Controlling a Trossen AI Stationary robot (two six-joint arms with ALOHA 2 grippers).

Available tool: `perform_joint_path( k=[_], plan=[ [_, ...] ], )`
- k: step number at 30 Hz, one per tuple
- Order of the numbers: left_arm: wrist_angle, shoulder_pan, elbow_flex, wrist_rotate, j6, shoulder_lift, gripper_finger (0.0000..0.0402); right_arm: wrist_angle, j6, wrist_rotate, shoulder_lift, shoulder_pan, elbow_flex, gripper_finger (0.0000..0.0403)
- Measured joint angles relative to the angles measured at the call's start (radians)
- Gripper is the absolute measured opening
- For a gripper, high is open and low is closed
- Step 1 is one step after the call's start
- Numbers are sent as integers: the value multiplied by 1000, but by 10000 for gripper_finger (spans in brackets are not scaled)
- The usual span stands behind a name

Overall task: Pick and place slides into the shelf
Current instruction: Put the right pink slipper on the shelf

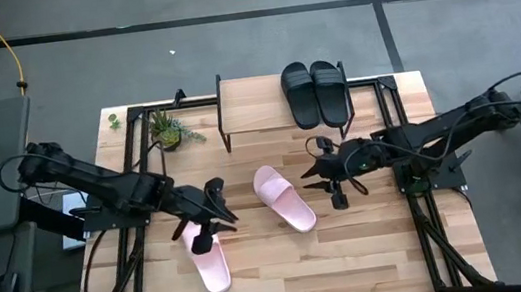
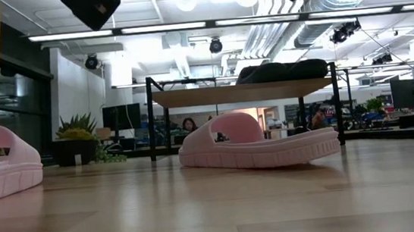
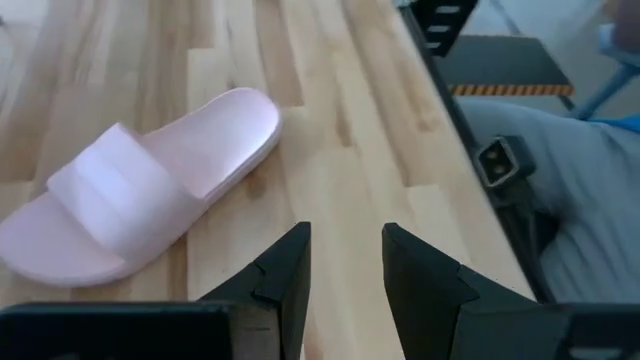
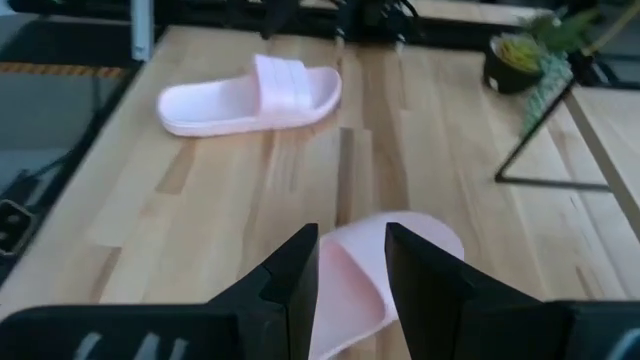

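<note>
- The wooden tabletop was seen from above, with both dark arms reaching in over it from the sides.
- The shelf was set at the far edge of the table, and the two black slides were already parked side by side on its right end.
- One pink slide was left lying near the table's middle, angled, just beside the right gripper.
- The other pink slide was found closer to the front edge, partly under the left gripper in the top-down view.
- A small potted plant was tucked beside the shelf's left legs.
- Left gripper: fingers were held a bit apart, nothing between them.
- Right gripper: fingers were parted too, hovering over the middle pink slide, nothing grabbed.
</note>
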Motion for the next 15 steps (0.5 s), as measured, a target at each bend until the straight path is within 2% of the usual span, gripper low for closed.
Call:
perform_joint_path(
  k=[6,15],
  plan=[
    [4,0,0,-40,-29,37,111,-43,20,61,54,8,0,108],
    [11,3,0,-134,-48,89,111,-42,26,48,120,8,0,108]
  ],
)
